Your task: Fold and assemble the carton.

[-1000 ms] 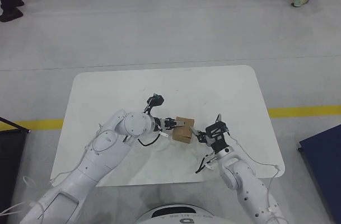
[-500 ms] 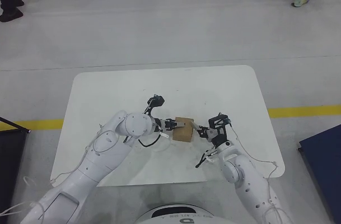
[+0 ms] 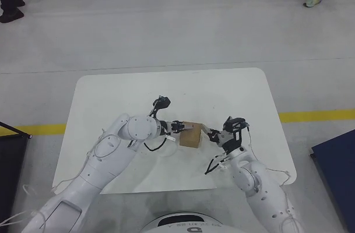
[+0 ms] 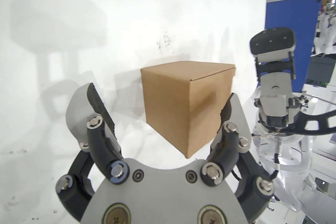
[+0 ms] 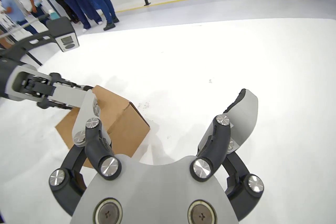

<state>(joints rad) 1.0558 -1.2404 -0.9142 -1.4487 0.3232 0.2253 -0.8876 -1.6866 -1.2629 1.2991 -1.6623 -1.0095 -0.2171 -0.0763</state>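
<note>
Leftmost, the left end effector point(image 3: 176, 126) is spread apart, just beside the closed brown carton point(image 3: 190, 135), which sits near the middle of the white bench point(image 3: 107, 99); at its right, the right end effector point(image 3: 211, 135) also gapes apart.

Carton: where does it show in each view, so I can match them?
Top view: carton mid-table, left hand on one side, right hand on the other.
Left wrist view: carton framed by the left hand's open fingers.
Right wrist view: carton beside a finger of the right hand, left hand at its far side.
Shared landmark: the left hand.
</note>
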